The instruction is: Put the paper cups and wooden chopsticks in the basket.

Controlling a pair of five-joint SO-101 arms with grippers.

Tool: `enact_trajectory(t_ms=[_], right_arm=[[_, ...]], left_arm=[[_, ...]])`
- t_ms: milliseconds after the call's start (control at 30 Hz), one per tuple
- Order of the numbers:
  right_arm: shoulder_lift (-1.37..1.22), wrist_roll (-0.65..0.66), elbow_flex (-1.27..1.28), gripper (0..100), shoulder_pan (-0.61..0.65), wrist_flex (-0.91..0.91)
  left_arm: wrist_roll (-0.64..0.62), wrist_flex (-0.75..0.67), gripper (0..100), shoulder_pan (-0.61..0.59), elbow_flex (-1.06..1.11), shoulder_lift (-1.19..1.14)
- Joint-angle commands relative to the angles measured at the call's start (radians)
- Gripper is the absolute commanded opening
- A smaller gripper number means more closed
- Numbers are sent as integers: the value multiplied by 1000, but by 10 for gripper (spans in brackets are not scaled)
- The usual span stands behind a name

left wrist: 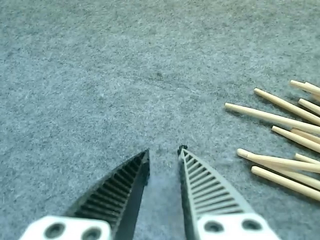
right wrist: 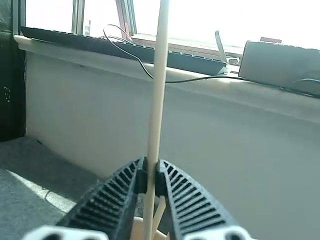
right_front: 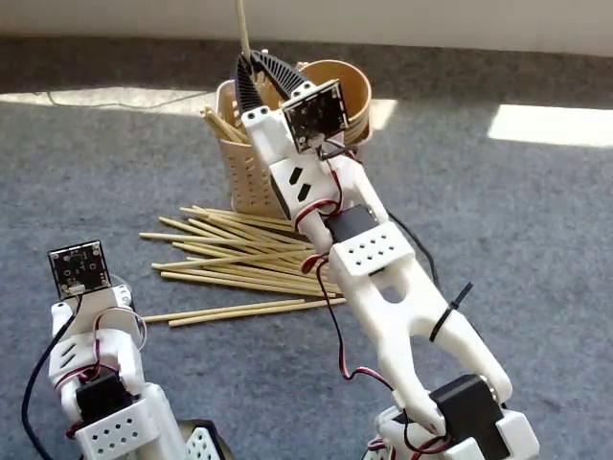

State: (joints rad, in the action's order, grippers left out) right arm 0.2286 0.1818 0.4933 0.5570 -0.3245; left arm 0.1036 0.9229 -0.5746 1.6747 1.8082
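Fingers (right wrist: 117,192) of the right gripper (right wrist: 151,167) clench a chopstick (right wrist: 159,75) upright, basket (right_front: 244,182) just beneath them, likely to drop it endwise; left gripper (left wrist: 164,152) gapes near loose chopsticks (left wrist: 280,117).

High view: daylight enters from far side. Bright sun patch (right_front: 96,99) on carpet (right_front: 498,249) left of basket (right_front: 244,182), second patch (right_front: 551,125) at far right; both glare. Remaining carpet in even shade, shadows soft.
Left wrist view: diffuse light, faint shadows under chopsticks (left wrist: 280,117).
Right wrist view: window (right wrist: 200,15) blown out white; wall (right wrist: 240,150) beneath in shade; chopstick (right wrist: 157,100) backlit.
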Motion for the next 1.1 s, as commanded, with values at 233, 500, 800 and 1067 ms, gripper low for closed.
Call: enact_trajectory(t_ms=[233,500,800,1067], right_arm=[[16,8,-13,167,4,76],[217,8,-7,163,62,346],[435,12,-15,163,99,766],[467,17,-13,163,189,1093]], left_arm=[[9,-2,98,-4,19,8],[9,-3,98,-7,19,8],[9,-3,98,-7,19,8],[9,-5,98,-10,18,8]])
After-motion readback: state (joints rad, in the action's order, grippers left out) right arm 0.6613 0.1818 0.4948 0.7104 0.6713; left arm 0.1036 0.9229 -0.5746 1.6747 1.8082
